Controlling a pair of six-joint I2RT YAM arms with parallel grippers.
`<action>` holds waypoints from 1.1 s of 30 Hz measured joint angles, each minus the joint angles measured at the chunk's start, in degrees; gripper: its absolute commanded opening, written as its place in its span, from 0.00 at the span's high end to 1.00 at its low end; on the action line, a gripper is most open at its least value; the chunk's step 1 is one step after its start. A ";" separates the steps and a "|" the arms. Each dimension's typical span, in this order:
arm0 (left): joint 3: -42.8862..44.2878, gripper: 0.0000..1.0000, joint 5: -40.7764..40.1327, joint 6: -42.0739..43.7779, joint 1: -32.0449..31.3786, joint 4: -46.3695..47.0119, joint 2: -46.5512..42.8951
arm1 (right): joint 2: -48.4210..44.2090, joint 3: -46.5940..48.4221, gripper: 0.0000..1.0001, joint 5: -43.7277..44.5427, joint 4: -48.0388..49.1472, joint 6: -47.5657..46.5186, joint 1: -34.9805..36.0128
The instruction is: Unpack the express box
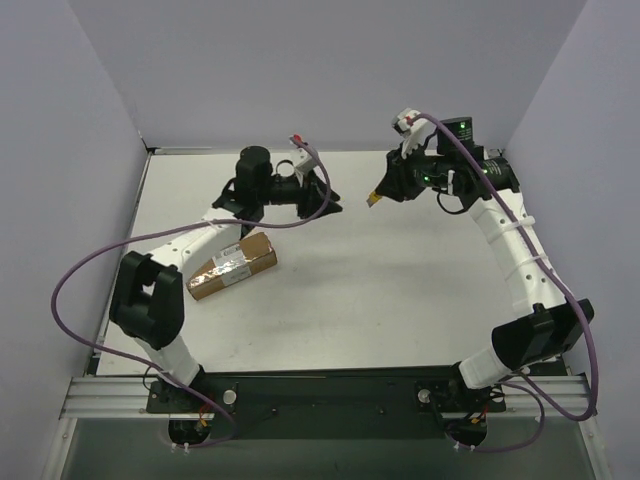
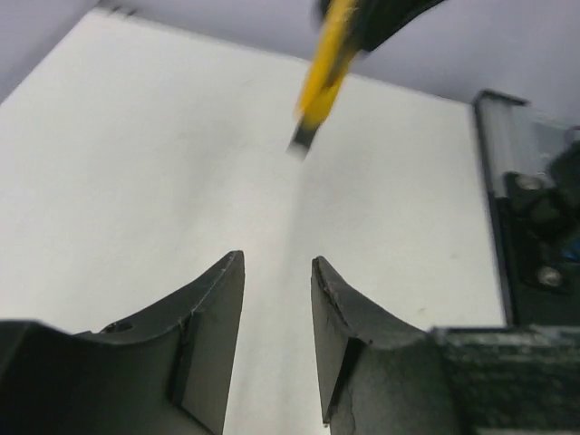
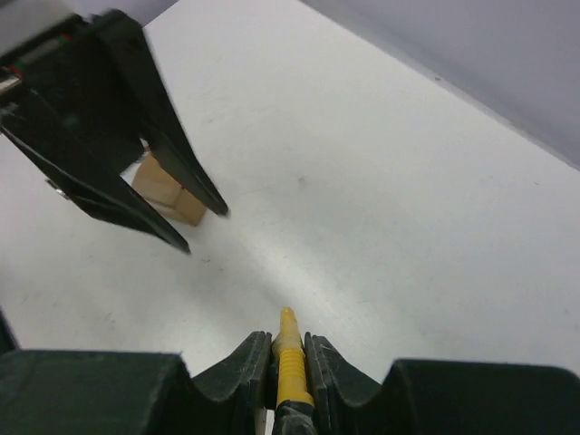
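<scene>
The box (image 1: 232, 265) lay closed on the worktop (image 1: 380, 290). Just beyond the box, the left gripper (image 2: 276, 263) hung open and empty. Well right of the box, the right gripper (image 3: 287, 343) clamped a yellow knife (image 3: 290, 362).

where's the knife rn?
The knife is clamped in the right gripper, over the table a little right of centre in the top view, just right of the open left gripper; the box lies further left.
</scene>
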 measured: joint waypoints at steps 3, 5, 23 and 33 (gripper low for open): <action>0.72 0.60 -9.73 6.82 6.45 -13.14 -2.99 | -0.57 -1.86 1.00 4.70 2.80 3.39 -3.06; 2.23 0.64 -16.74 11.41 11.85 -21.42 -4.48 | -1.86 -4.61 1.00 8.15 3.87 3.45 -2.64; -6.49 1.00 -38.10 38.38 38.82 -54.86 -6.36 | -5.53 -15.02 1.00 13.97 6.12 11.17 -0.17; -13.68 1.00 -32.61 43.50 37.35 -61.96 -8.07 | -6.19 -15.63 1.00 24.13 6.91 12.20 2.40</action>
